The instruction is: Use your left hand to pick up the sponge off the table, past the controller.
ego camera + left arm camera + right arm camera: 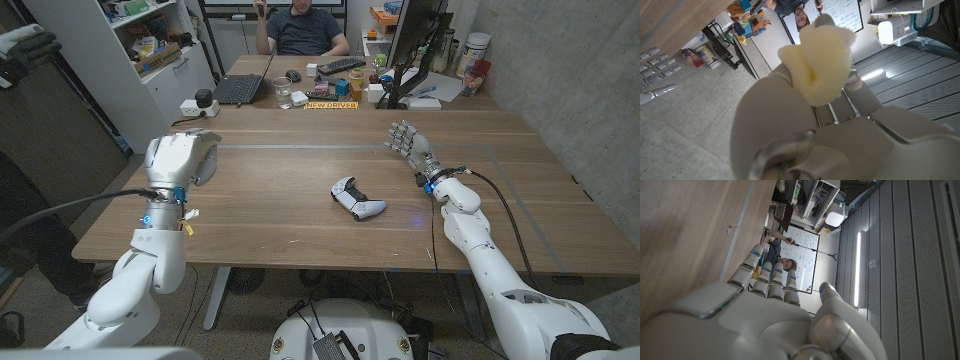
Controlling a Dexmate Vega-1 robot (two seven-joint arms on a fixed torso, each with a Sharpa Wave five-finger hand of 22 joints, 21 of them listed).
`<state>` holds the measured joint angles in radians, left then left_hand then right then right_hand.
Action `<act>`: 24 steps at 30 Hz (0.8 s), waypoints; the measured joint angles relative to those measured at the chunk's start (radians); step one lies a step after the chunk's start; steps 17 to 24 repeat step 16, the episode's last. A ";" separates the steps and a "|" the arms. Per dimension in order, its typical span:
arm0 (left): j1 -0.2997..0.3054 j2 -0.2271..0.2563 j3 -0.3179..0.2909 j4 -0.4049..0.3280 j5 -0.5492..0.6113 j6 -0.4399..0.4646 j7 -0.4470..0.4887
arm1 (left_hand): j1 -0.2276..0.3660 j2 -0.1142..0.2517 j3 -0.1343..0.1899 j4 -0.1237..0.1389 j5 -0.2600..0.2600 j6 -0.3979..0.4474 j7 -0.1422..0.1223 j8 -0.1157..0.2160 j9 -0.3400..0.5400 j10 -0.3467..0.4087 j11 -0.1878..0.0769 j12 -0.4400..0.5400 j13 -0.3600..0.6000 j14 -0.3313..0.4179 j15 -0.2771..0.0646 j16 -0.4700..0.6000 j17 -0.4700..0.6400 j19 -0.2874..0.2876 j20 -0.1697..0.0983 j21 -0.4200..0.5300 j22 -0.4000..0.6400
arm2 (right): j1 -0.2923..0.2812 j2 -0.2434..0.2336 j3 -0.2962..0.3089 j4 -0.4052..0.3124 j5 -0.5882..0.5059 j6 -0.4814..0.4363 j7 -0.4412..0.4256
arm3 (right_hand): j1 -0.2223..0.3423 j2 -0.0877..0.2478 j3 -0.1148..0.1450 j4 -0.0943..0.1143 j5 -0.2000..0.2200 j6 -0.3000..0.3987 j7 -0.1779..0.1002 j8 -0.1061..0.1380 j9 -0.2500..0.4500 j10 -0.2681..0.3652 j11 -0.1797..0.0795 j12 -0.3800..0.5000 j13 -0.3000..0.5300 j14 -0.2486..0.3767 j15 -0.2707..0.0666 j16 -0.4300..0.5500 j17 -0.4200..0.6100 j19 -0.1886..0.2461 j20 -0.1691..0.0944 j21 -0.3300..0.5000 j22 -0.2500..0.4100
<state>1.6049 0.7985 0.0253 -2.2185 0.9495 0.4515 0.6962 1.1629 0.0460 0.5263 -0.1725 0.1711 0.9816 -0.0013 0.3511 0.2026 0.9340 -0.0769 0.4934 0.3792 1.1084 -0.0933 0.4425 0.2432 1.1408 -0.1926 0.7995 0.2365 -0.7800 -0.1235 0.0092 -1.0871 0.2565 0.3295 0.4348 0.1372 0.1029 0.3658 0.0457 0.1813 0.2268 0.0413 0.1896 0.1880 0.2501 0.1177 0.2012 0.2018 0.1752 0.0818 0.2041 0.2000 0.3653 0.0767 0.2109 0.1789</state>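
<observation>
Sponge (pixel 816 62) inside left robot hand (pixel 182 158)

Office: laptop (pixel 238 88), monitor (pixel 415 45), whiteboard (pixel 802 260).

A long wooden counter (pixel 300 215) with a dark walnut-brown grain carries a white game controller (pixel 357 197) with a black centre, lying tilted near its middle. Behind it, touching along a seam, stands a second, lighter wooden counter (pixel 260 70). On that one lie an open black laptop (pixel 238 88), a black keyboard (pixel 341 65), a computer mouse (pixel 292 75), a clear glass (pixel 283 93), a monitor on its black stand (pixel 415 50) and a yellow-lettered sign (pixel 331 104).
</observation>
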 measured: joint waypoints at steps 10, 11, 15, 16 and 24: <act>-0.013 -0.005 0.010 0.008 0.006 -0.004 -0.003 | 0.001 -0.001 0.000 0.000 0.000 0.001 0.001 -0.003 0.000 0.001 0.001 -0.004 0.014 0.000 0.000 0.000 0.001 0.000 0.000 0.007 -0.004 | 0.008 0.003 0.004 0.014 0.000 0.007 0.004 | 0.000 0.000 0.000 0.000 0.000 0.000 0.000 0.000 0.000 0.000 0.000 0.000 0.000 0.000 0.000 0.000 0.000 0.000 0.000 0.000 0.000; -0.014 -0.005 0.011 0.008 0.006 -0.005 -0.004 | 0.001 -0.001 0.000 0.000 0.000 0.001 0.001 -0.004 0.000 0.001 0.001 -0.004 0.014 0.000 0.000 0.000 0.002 0.000 0.000 0.008 -0.004 | 0.008 0.003 0.005 0.016 0.000 0.007 0.004 | 0.000 0.000 0.000 0.000 0.000 0.000 0.000 0.000 0.000 0.000 0.000 0.000 0.000 0.000 0.000 0.000 0.000 0.000 0.000 0.000 0.000; -0.019 -0.005 0.013 0.010 0.007 -0.005 -0.005 | 0.001 -0.001 0.000 0.000 0.000 0.001 0.001 -0.004 0.000 0.001 0.001 -0.004 0.015 0.000 0.000 0.000 0.006 0.000 0.000 0.014 -0.004 | 0.011 0.004 0.007 0.023 -0.001 0.010 0.006 | 0.000 0.000 0.000 0.000 0.000 0.000 0.000 0.000 0.000 0.000 0.000 0.000 0.000 0.000 0.000 0.000 0.000 0.000 0.000 0.000 0.000; -0.020 -0.005 0.014 0.011 0.007 -0.006 -0.005 | 0.001 -0.001 0.000 0.000 0.000 0.001 0.001 -0.004 0.000 0.001 0.001 -0.005 0.022 0.000 0.000 0.000 0.006 0.000 0.000 0.015 -0.004 | 0.012 0.005 0.007 0.024 -0.001 0.010 0.006 | 0.000 0.000 0.000 0.000 0.000 0.000 0.000 0.000 0.000 0.000 0.000 0.000 0.000 0.000 0.000 0.000 0.000 0.000 0.000 0.000 0.000; -0.020 -0.005 0.014 0.011 0.007 -0.006 -0.005 | 0.001 -0.001 0.000 0.000 0.000 0.001 0.001 -0.004 0.000 0.001 0.001 -0.005 0.022 0.000 0.000 0.000 0.006 0.000 0.000 0.015 -0.004 | 0.012 0.005 0.007 0.024 -0.001 0.010 0.006 | 0.000 0.000 0.000 0.000 0.000 0.000 0.000 0.000 0.000 0.000 0.000 0.000 0.000 0.000 0.000 0.000 0.000 0.000 0.000 0.000 0.000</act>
